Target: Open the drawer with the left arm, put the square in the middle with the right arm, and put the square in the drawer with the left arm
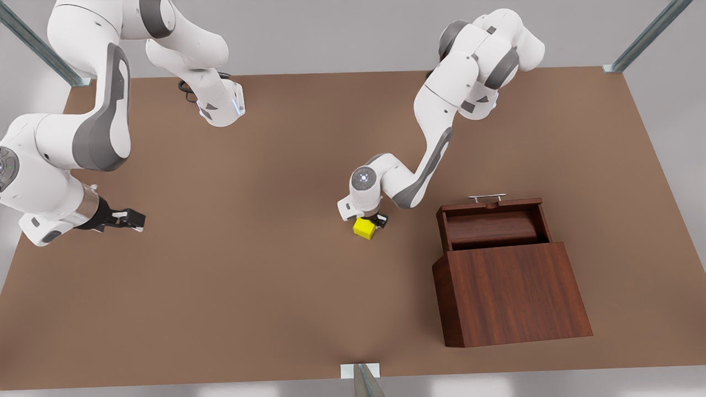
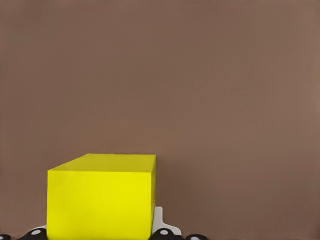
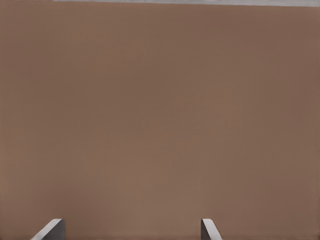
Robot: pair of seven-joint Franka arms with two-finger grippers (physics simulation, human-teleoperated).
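The yellow square (image 1: pixel 364 227) sits at the middle of the brown table (image 1: pixel 248 286). My left gripper (image 1: pixel 370 223) comes down on it from above and is shut on the square (image 2: pixel 100 200), one fingertip (image 2: pixel 158 220) pressed to its side. The drawer (image 1: pixel 491 229) stands pulled open out of the wooden cabinet (image 1: pixel 507 292), its silver handle (image 1: pixel 487 197) at the far end and nothing inside. At the front view's left my right gripper (image 1: pixel 129 219) waits low over bare table. Its fingers (image 3: pixel 50 229) are open and hold nothing.
The cabinet stands at the front view's right, a short way from the square. Metal frame posts (image 1: pixel 364 380) rise at the table's near edge and far corners. Bare tabletop lies between the two arms.
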